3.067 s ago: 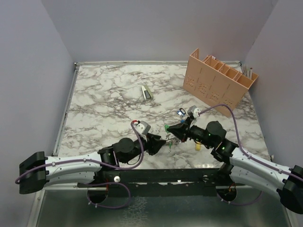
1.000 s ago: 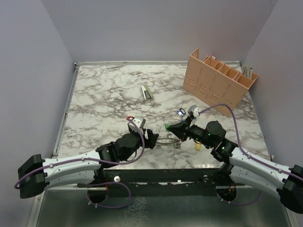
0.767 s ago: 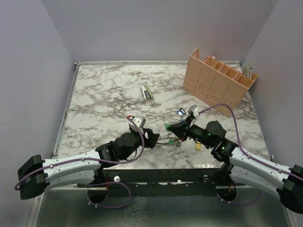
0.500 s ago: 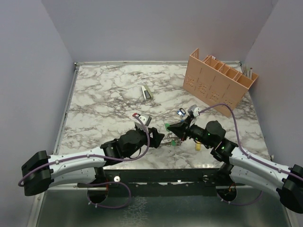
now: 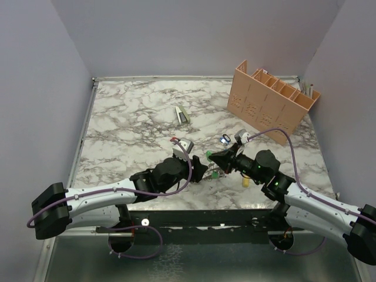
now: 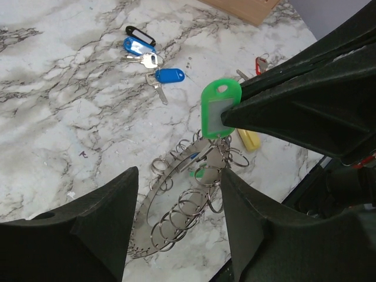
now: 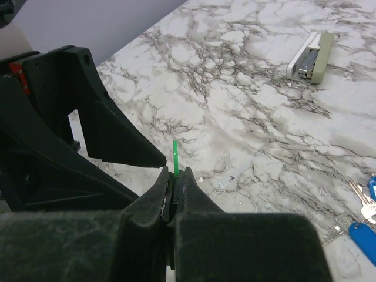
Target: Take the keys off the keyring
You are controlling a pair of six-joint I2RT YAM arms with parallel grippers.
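My right end effector point(image 7: 174, 171) is clamped on the green key point(image 6: 220, 108), and the keyring point(image 6: 167, 229) hangs tilted below it near the counter's point(image 6: 70, 117) front edge; my open left end effector point(image 6: 178, 173) straddles the keyring and could pinch the small rings point(image 6: 194, 205), yanking the key free.

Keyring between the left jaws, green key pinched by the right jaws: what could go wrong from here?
1. The right jaws pinch the green key by one side of its tag only, so a pull may make it slip out.
2. Many small split rings crowd the keyring. The left jaws, open around it, may close on those rings instead of the band, and the keyring could then twist or lift.
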